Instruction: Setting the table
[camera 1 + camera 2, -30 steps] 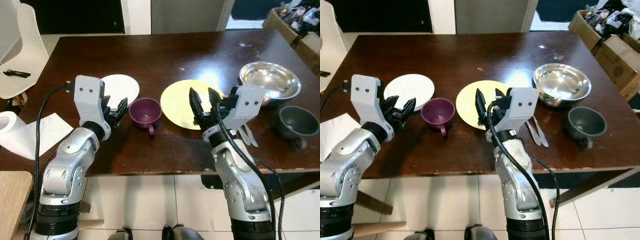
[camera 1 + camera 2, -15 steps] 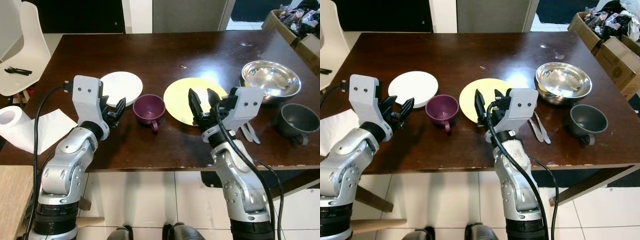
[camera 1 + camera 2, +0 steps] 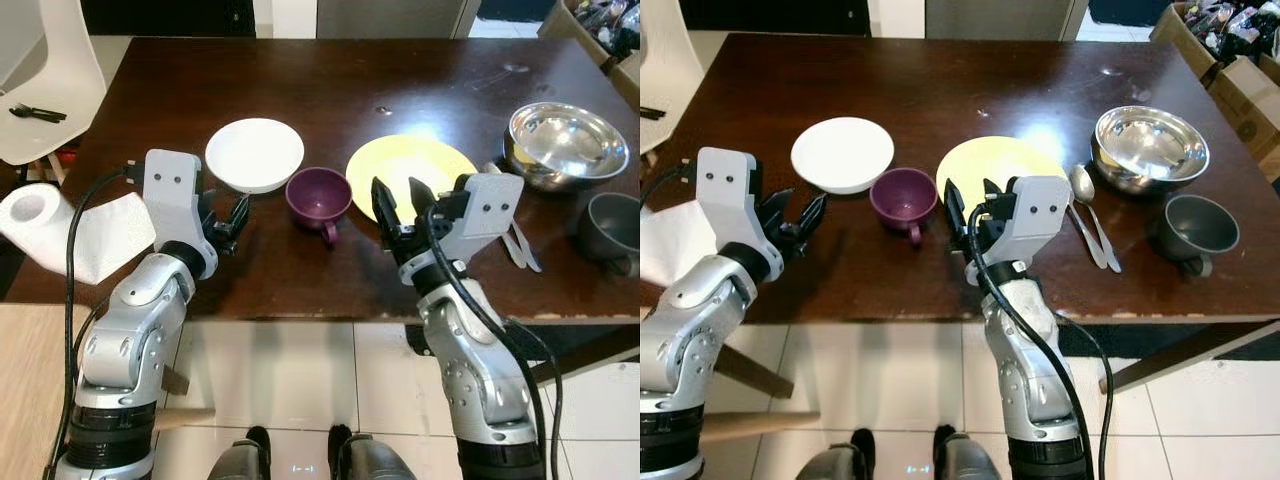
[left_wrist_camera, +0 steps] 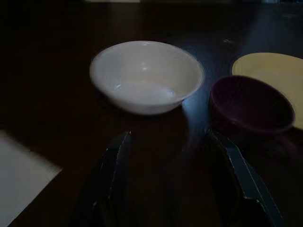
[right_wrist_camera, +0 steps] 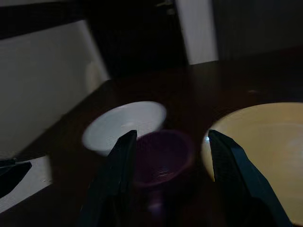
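Left tool hangs released over the worktop near edge, fingers spread, nothing in it. Right tool is also released and holds nothing, fingers parted above the near rim of the yellow plate.

From left tool: white bowl at approx 12 o'clock, just beyond the tips, no contents. Purple mug at approx 2 o'clock, between the two tools, handle turned toward the near edge; nothing seen inside.

From right tool: plate at 12, mug at 10. Steel bowl out at 2 o'clock and looks bare inside. Spoons lie btwn plate and steel bowl. Grey cup at 3 o'clock; its inside is too dark to judge.

Handling, by judgement: mug and white bowl look rigid, light, glazed, so probably slippery and chippable. Take the mug across its rim wall or by the handle; take the bowl by pinching its rim. The plate lies flat w/ little lip, so an edge pinch is likely awkward.

Paper roll sits at far left, on the worktop edge.
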Motion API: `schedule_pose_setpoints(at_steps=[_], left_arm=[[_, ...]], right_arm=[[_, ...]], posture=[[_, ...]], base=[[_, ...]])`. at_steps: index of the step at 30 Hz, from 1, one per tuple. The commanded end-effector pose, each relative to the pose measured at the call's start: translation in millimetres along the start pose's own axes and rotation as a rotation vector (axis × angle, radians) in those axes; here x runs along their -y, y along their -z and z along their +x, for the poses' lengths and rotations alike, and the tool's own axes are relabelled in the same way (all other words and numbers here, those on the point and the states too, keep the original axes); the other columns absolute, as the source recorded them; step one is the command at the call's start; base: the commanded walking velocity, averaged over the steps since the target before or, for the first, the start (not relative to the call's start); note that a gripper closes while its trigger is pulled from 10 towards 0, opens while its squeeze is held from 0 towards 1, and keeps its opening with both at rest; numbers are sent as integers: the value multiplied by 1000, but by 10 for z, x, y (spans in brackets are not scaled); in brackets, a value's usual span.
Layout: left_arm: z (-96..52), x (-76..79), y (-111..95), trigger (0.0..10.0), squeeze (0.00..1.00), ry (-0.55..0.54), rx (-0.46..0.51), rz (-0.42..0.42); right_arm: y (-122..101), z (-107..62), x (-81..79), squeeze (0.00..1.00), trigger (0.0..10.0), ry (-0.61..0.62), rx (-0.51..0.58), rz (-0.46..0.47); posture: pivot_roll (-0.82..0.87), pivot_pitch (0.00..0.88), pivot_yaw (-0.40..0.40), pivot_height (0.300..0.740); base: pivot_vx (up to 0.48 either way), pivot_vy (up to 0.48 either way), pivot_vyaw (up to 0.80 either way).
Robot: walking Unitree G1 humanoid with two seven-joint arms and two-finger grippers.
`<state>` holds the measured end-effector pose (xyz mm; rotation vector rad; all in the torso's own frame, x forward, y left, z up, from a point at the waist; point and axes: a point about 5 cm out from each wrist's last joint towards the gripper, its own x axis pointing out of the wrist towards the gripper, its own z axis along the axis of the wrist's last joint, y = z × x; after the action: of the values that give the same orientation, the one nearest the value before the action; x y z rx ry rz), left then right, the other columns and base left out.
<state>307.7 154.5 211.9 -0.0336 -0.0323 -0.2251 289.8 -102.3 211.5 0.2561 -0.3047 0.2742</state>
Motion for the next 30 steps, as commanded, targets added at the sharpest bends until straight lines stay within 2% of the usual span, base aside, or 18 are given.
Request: schedule_pose_setpoints(at_steps=[1,30], left_arm=[[-26,-30,42,10000,0,-17,-19,4],[-25,-32,31,10000,0,-16,-14,2]], right_arm=[[13,-13,-17,0,10000,-12,-10,13],[12,-13,-33,0,10000,-26,-16,43]], posture=[[-93,124,72,740],[-92,120,73,740]], base=[[-292,0,0],[-294,0,0]])
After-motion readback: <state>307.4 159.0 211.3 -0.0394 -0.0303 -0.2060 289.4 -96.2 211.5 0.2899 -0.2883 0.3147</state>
